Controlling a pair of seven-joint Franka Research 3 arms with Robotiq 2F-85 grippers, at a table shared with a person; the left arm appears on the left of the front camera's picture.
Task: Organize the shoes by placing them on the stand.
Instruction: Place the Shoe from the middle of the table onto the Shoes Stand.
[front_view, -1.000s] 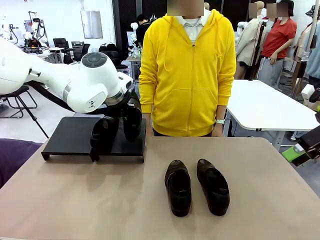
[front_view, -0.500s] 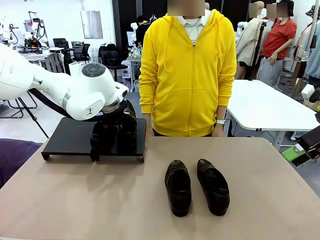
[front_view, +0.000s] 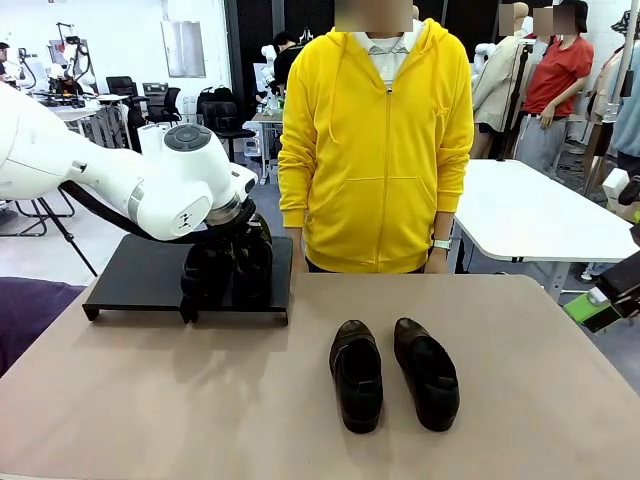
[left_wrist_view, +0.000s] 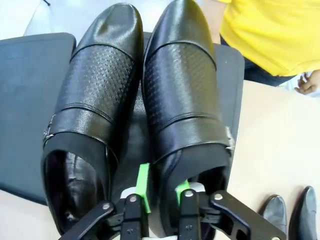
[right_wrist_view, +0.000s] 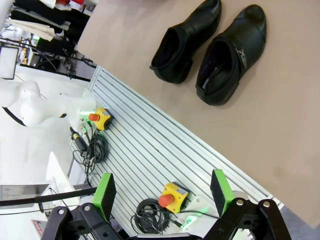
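Worktop (front_view: 200, 400), beige, spans the front view, and a person in a yellow hoodie (front_view: 375, 140) stands at its far side. The white left arm (front_view: 110, 170) hangs over the stand (front_view: 130, 270), a low black platform at the worktop's far left corner.

Two shoes sit side by side on the stand's right-hand section. The outer shoe (left_wrist_view: 187, 100) lies by the end of the stand nearest the person, and the inner shoe (left_wrist_view: 90, 105) is right against it. A third shoe (front_view: 357, 375) and a fourth shoe (front_view: 427, 372) lie close together on the bare worktop in front of the person, well apart from the stand.

The left end effector (left_wrist_view: 162, 192) is nearly closed. Its green pads pinch the outer shoe's collar wall, one pad between the two shoes and one inside the opening. The right end effector (right_wrist_view: 162, 192) is spread wide and empty, off the worktop's edge above a slatted metal surface (right_wrist_view: 150, 145). A yellow stop button (right_wrist_view: 172, 196) sits there.
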